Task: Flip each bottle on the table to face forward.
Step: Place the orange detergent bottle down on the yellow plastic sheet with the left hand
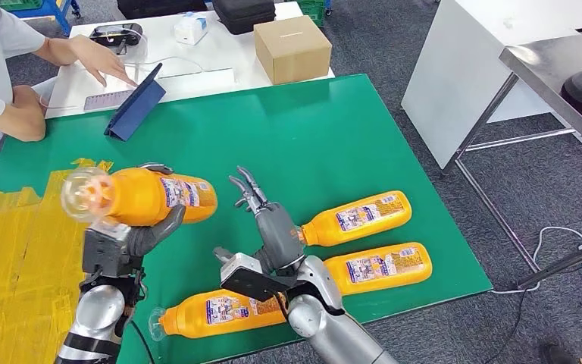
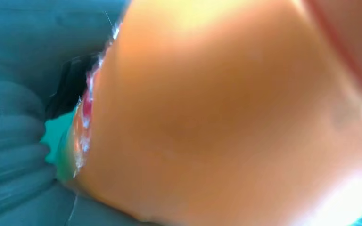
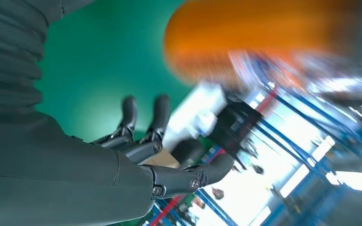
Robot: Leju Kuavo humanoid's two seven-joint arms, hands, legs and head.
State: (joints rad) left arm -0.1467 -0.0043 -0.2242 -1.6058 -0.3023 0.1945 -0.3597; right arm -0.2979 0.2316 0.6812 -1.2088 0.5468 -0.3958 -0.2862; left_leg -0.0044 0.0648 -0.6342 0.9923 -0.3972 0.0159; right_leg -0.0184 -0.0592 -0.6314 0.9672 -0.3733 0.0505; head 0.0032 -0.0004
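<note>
My left hand (image 1: 132, 235) grips an orange bottle (image 1: 148, 197) and holds it lying sideways above the green mat (image 1: 295, 136), its clear cap end toward the left. Up close, that bottle (image 2: 226, 117) presses against the hand's ribbed cover. My right hand (image 1: 267, 216) hovers open over the middle of the mat, fingers spread and holding nothing; its fingers (image 3: 146, 136) show against the green surface with a blurred orange bottle (image 3: 264, 33) beyond. Three more orange bottles lie on the mat: one at the front (image 1: 220, 311), two on the right (image 1: 360, 216) (image 1: 383, 265).
A person (image 1: 0, 68) sits at the far left, a hand on a tablet (image 1: 132, 102). A cardboard box (image 1: 292, 49) stands on the white table behind the mat. Yellow tape (image 1: 15, 250) covers the mat's left side. A metal table frame (image 1: 530, 98) stands at right.
</note>
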